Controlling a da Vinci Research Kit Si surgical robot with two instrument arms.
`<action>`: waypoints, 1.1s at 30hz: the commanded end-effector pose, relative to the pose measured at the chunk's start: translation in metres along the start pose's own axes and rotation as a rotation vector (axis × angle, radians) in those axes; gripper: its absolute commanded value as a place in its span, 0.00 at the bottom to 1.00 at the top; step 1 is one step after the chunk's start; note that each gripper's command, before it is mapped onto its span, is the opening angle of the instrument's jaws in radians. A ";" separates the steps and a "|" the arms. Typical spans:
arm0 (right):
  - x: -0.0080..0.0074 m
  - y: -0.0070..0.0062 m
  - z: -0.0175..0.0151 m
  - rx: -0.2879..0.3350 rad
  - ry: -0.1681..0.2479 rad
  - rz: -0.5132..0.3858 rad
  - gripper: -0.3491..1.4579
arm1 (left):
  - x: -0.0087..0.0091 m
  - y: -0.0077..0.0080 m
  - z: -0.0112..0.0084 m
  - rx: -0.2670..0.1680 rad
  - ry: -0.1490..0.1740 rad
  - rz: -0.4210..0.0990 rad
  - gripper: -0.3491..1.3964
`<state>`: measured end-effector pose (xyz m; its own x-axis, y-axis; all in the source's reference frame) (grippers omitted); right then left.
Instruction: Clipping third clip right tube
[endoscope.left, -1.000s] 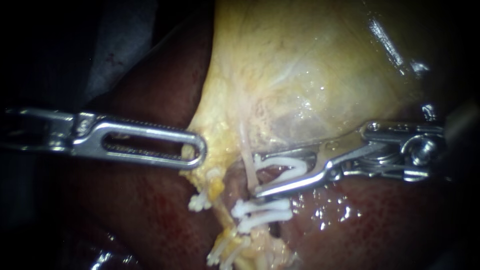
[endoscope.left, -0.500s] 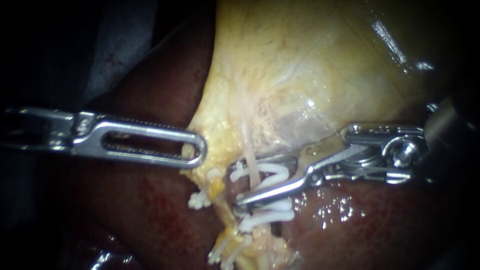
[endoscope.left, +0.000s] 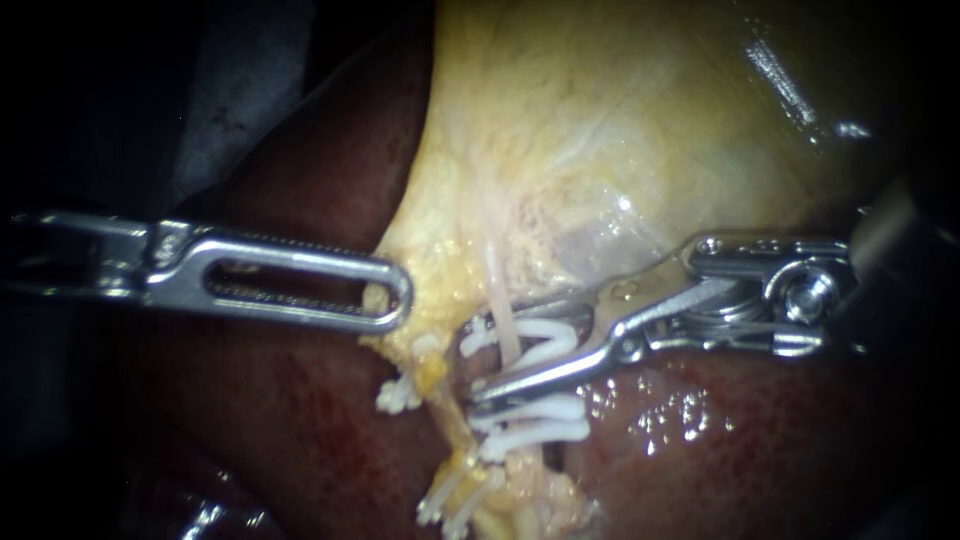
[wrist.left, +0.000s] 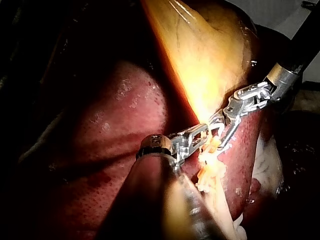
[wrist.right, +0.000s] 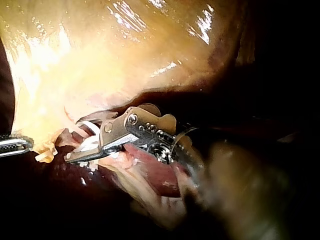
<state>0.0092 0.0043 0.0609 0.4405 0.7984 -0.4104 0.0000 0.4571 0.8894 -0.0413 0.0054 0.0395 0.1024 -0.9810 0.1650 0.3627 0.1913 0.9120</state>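
- The gallbladder (endoscope.left: 620, 120) edge is sitting clamped in my left instrument (endoscope.left: 395, 298).
- My right instrument (endoscope.left: 478, 360) is carrying the third clip (endoscope.left: 540, 330), its jaws standing apart but gripping the clip's legs.
- The right tube (endoscope.left: 497, 295) is lying between those jaws, just beyond two placed clips (endoscope.left: 530, 425). It is looking thin, soft and tearable, so I'm judging it best to squeeze squarely across it.

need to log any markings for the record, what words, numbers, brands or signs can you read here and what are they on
No text can be read in any of the three views.
right instrument: tiny marks on the metal near its hinge, too small to read.
left instrument: no lettering shows.
clip it carries, other clips, gallbladder, liver: no label or print.
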 end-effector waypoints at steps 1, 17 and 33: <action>0.0001 0.0001 -0.0001 0.000 0.000 0.000 0.45 | 0.0000 0.0000 0.0000 0.000 0.000 0.000 0.00; 0.0005 0.0007 -0.0006 -0.010 -0.017 -0.002 0.02 | 0.0000 0.0002 0.0000 0.000 0.000 0.001 0.00; 0.0003 0.0009 -0.0010 -0.008 -0.019 -0.003 0.00 | 0.0000 0.0003 0.0000 0.000 0.000 0.001 0.00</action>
<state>0.0085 0.0054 0.0613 0.4580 0.7891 -0.4094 -0.0056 0.4631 0.8863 -0.0412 0.0055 0.0398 0.1029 -0.9807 0.1660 0.3623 0.1924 0.9120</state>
